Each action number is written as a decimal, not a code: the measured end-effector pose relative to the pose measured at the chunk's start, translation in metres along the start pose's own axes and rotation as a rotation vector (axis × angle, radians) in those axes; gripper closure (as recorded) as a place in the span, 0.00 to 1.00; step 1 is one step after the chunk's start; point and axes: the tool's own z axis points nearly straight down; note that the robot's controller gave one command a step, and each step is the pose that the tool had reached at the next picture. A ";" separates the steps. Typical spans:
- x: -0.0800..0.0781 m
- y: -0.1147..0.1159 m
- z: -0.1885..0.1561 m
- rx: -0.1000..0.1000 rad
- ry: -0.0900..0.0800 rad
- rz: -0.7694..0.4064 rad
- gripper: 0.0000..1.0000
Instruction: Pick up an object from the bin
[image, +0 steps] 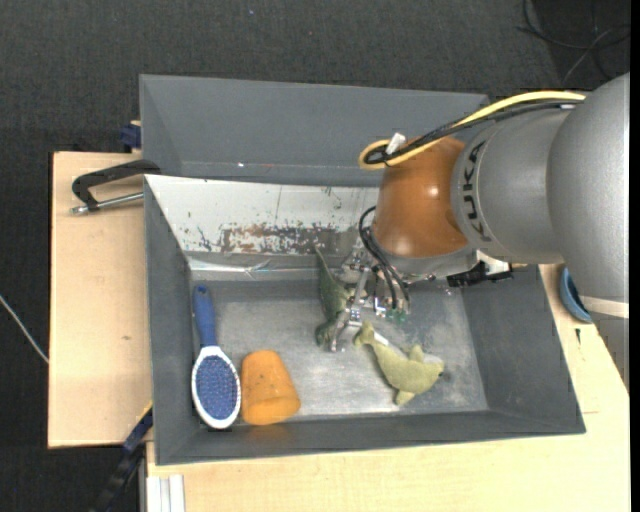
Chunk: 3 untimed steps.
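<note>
While the gripper (352, 320) hangs low in the middle of the bin (515, 345), two things lie close to it. A dark toy (329, 290) is on its left, and a pale green plush (408, 370) is on its near right. I cannot tell if the gripper is wide or narrow, because its shiny metal parts blend in with the dark toy. I also cannot tell if it has hold of anything. The dark toy looks nearest and may be touching the gripper. It is long and thin, and it runs from the far wall toward the middle of the floor. I think it is light. It could be rubber or hard plastic, but I cannot say which. A thin thing like that may twist or slip out, so the best place to pinch it is across its thickest part. The plush looks like a little fish or whale, with its tail pointing at the gripper. I think it is soft, light and squashy, and it will not break. It would need a good tight squeeze, since it gives way when pressed. Its fat body is a safer place to grab than the thin tail. A blue brush (214, 385) and an orange cup (268, 390) lie by the near left corner, well apart from the gripper.
</note>
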 end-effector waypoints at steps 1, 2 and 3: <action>0.043 -0.045 0.000 0.003 -0.007 0.324 0.00; 0.062 -0.063 0.001 0.004 -0.003 0.722 0.00; 0.061 -0.062 0.000 0.005 -0.004 0.720 0.00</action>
